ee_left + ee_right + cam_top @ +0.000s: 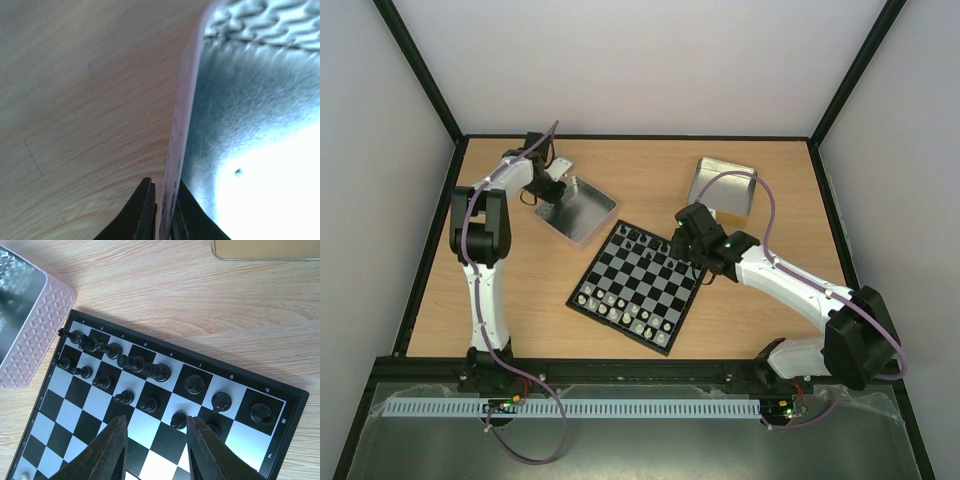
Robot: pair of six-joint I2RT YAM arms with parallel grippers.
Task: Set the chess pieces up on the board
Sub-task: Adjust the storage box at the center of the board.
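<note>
Right hand hangs spread over the board, low-centre in its wrist view. The black chess pieces are ranked along the board's upper edge, w/ one pawn just beside a finger (a careless drop or squeeze could tip it). Left hand pinches the rim of the tray, so any tug could drag it across the worktop.

Bright, even light; one wrist view washed out.
Left of the board, the metal tray flares to white in the blurred left wrist view. The right wrist view is sharp; the board throws a thin shadow along its far rim.
</note>
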